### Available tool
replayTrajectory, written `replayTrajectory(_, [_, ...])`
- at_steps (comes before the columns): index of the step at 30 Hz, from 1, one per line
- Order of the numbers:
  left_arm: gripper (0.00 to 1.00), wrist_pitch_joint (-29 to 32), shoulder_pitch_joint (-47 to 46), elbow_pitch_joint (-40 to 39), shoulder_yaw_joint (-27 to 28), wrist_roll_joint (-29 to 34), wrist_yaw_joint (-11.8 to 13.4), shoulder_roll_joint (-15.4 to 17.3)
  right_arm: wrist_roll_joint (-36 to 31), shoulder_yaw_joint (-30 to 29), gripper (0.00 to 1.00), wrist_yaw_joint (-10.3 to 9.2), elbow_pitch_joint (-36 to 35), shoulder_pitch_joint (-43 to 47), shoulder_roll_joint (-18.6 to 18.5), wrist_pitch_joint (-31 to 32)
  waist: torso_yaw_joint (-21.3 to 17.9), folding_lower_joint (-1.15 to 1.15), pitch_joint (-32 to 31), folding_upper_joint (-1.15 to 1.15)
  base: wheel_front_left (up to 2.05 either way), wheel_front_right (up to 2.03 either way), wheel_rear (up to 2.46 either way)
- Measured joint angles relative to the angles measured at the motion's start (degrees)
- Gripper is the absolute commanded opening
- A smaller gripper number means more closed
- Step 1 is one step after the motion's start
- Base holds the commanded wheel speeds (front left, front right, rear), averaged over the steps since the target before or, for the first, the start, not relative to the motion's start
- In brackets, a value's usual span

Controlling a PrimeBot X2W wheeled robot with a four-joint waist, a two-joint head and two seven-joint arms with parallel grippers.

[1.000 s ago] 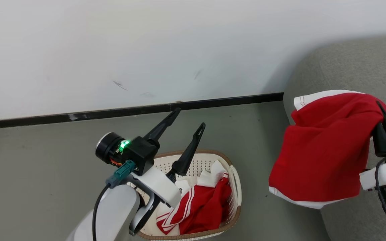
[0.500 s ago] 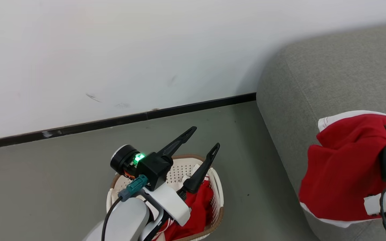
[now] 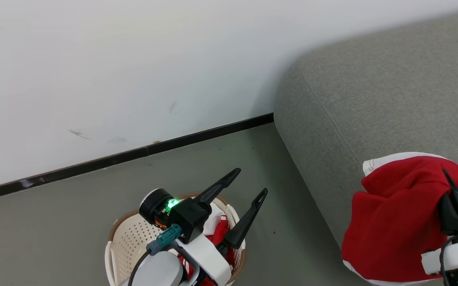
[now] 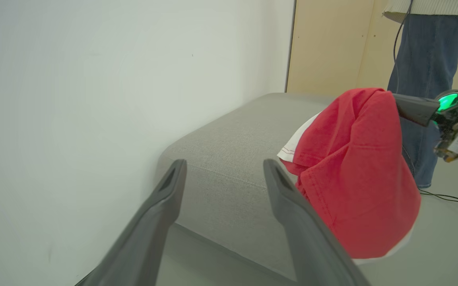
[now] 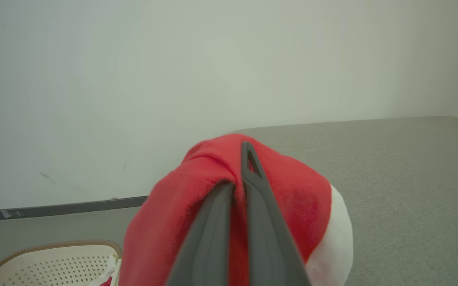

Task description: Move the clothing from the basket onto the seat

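Red garment [image 3: 392, 222] with white trim against a grey sofa [image 3: 372, 99].
Cream perforated basket [image 3: 125, 246], brown woven-look rim; white wall [image 3: 133, 59], black baseboard [image 3: 94, 164], grey-green floor [image 3: 74, 222].

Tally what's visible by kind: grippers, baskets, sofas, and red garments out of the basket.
Grippers: 2 (left gripper, right gripper)
Basket: 1
Sofa: 1
Red garment out of the basket: 1
Total: 5

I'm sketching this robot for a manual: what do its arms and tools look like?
The left tool and right tool each have two long dark tapering fingers, slotted near the tips. Wrists are white. The left wrist carries a black block with a green light, a teal connector and a black cable.
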Motion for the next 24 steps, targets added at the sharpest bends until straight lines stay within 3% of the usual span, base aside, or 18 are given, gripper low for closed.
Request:
replayTrajectory(8, [1.0,-0.31,1.57,-1.83,0.12,0.29,1.1,-0.02,2.03,1.85,0.0,0.0,3.16,-2.18,-1.64,0.01,-1.81,0.0,0.44,0.0,0.0,0.0,0.0])
replayTrajectory(14, [1.0,-0.41,1.77,-3.38,0.48,0.8,2.02,0.21,4.12,2.63,0.0,0.01,5.64,-12.0,-7.48,1.89,-1.58,0.0,1.79,0.0,0.0,0.0,0.0])
replayTrajectory(24, [1.0,-0.42,1.82,-6.45,1.34,1.89,3.79,2.04,9.53,-0.91,0.0,0.01,10.67,-25.51,-12.47,5.87,-0.51,0.0,4.9,0.0,0.0,0.0,0.0])
